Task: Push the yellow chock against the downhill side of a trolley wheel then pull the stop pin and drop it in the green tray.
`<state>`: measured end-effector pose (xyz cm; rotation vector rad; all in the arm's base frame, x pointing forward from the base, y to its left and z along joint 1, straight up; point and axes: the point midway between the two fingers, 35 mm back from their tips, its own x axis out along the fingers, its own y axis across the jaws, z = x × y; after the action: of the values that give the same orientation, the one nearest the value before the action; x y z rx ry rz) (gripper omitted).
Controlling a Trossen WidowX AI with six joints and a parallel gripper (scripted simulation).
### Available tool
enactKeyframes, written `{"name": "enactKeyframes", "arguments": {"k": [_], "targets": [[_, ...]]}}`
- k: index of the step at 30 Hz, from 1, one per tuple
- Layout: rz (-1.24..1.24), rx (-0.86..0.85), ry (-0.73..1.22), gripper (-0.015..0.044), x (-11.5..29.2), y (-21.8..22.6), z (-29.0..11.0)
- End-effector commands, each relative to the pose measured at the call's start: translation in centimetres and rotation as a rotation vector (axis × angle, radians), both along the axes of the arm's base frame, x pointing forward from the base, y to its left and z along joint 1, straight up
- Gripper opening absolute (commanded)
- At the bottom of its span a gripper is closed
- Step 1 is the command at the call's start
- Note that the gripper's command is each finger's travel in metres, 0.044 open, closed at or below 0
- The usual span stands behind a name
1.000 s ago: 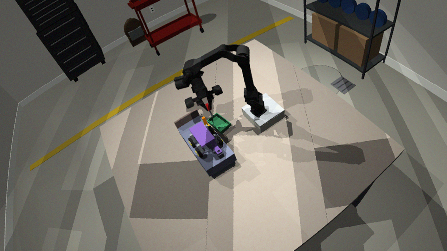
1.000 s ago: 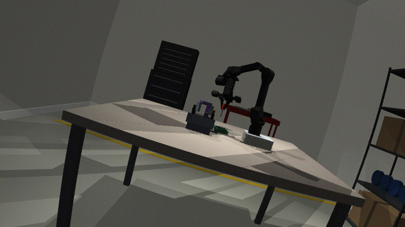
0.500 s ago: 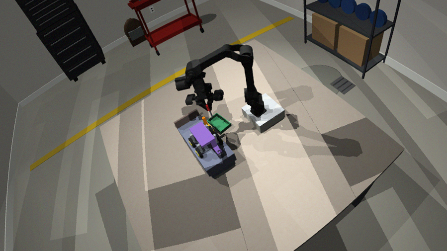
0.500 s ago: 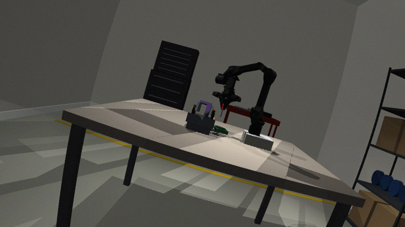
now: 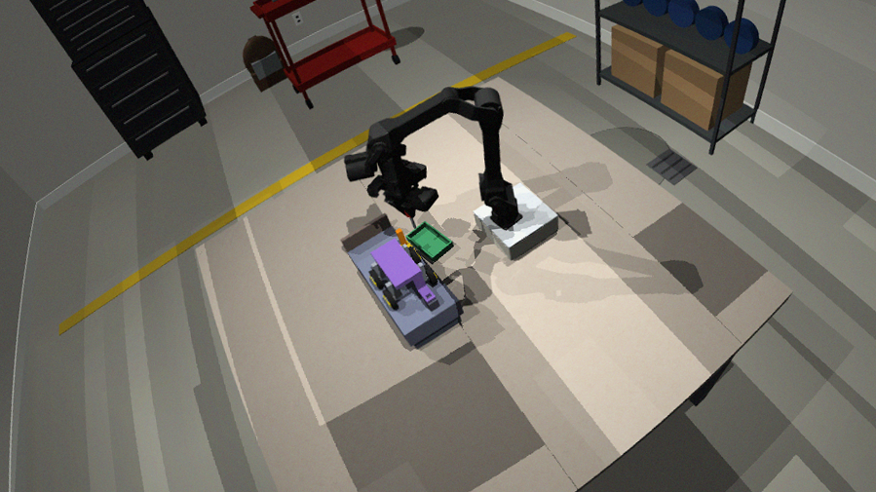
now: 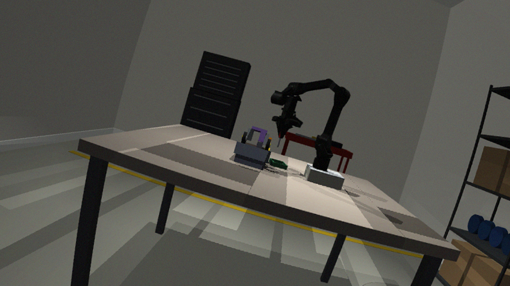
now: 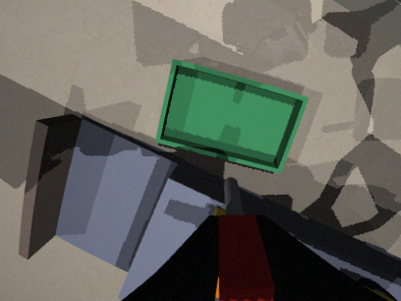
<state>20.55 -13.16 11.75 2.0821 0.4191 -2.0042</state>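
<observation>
My gripper is shut on the stop pin's red head. The pin's grey shaft hangs down, raised above the table. In the wrist view its tip is just outside the long side of the green tray. The purple trolley stands on the blue-grey ramp. The chock's orange handle stands upright by the trolley's tray-side wheel at the brown end wall's side. The fingers hide most of the chock in the wrist view; wheel contact cannot be told.
The brown end wall closes one end of the ramp. The tray lies on the table between the ramp and the arm's white base block. A tool cabinet, red cart and shelf stand beyond the table.
</observation>
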Motion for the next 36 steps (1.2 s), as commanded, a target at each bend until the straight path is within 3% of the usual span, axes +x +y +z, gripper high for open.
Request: {"name": "enactKeyframes", "arguments": {"k": [1,25,36], "targets": [[-0.107,-0.025,0.003,0.0,0.0,0.0,0.1],[-0.29,-0.059,0.016,0.0,-2.5,0.4,-2.0],[-0.291,-0.205,-0.015,0.0,-2.4,-0.4,-4.4]]}}
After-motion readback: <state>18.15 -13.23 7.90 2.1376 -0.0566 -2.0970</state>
